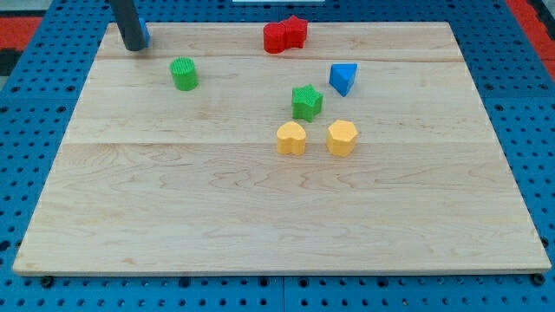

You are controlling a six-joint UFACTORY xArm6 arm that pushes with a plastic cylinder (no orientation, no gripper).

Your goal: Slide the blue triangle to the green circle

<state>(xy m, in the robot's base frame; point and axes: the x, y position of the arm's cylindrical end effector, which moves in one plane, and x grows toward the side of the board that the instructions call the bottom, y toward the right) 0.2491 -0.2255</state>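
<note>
The blue triangle lies on the wooden board at the view's upper right of centre. The green circle stands at the upper left. My tip rests near the board's top-left corner, up and to the left of the green circle and far left of the blue triangle. A small piece of another blue block shows just behind the rod; its shape is hidden.
A green star sits just below and left of the blue triangle. A yellow heart and a yellow hexagon lie below it. Two red blocks touch each other at the top edge.
</note>
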